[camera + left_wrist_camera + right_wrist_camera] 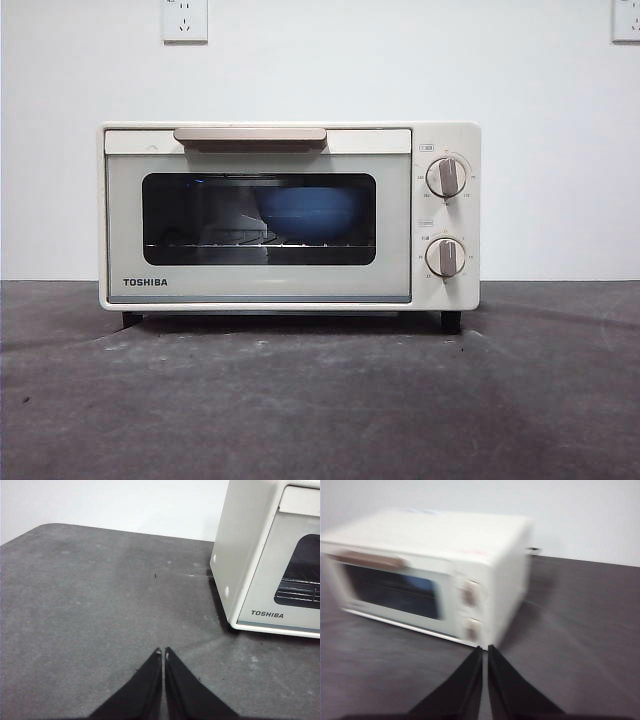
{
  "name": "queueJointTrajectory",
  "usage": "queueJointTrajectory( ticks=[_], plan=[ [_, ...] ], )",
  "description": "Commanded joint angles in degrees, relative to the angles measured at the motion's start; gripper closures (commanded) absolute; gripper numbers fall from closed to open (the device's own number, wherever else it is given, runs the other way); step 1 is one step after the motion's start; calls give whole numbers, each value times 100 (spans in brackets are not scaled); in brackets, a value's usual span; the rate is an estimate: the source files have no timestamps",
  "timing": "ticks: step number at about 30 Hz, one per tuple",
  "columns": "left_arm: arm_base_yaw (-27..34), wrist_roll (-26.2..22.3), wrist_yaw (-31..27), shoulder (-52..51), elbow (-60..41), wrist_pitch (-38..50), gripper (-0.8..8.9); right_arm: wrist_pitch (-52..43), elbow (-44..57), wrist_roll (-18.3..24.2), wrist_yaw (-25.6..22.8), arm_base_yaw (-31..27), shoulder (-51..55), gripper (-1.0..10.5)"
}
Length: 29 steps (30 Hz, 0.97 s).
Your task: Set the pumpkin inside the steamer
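In the left wrist view the left hand (163, 652) shows as two matte black jaws, each a flat wedge broad at its base and tapering to a narrow tip. The tips carry small pale scuffs where the black has worn. In the right wrist view the right hand (484, 649) has the same form: two plain black tapered wedges with smooth faces, no markings, screws or cables visible.

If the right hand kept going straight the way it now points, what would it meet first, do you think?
Probably the steamer: the right hand, shut, aims at its near lower corner under the two knobs. The view is blurred, so it might just skim past that corner.
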<state>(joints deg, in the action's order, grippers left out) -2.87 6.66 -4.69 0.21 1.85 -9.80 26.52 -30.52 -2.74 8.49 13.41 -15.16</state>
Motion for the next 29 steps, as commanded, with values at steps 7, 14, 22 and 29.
queueJointTrajectory(
  ticks=[7, 14, 22, 29],
  plan=[
    [0, 7, -33, -2, -116, 63, 795, -927, 1609, 516, -98, -1700, 962, 933],
    [0, 7, -33, -2, -116, 63, 795, -2055, 2802, 345, -142, -1961, 1338, 933],
    [0, 7, -33, -2, -116, 63, 795, -1788, 2997, 341, -796, -1812, 1495, 933],
    [0, 7, -33, -2, -116, 66, 795, -1622, 2994, 474, -848, -1604, 1495, 933]
  ],
)
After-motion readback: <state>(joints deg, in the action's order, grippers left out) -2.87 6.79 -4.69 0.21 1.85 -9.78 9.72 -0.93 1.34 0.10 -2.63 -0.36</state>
